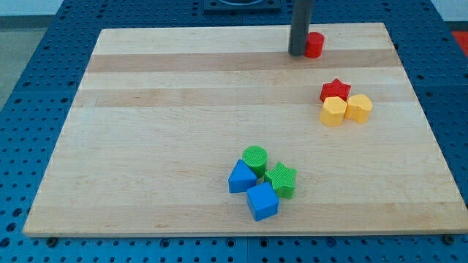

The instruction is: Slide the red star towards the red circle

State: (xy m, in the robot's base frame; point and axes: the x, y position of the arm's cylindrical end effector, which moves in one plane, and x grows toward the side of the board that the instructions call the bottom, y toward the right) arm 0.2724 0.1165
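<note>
My tip [298, 53] touches the red circle [314, 44] near the bench's [183, 109] top edge. The red star [335, 89] lies well apart, toward the right edge. No gripper fitted.

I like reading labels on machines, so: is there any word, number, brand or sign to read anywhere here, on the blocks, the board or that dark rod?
None: no text, number or sign shows anywhere.
The wooden board is bare.
The red star, red circle and the other blocks are plain.
The dark rod, my tip just left of the red circle, carries no marking.
</note>
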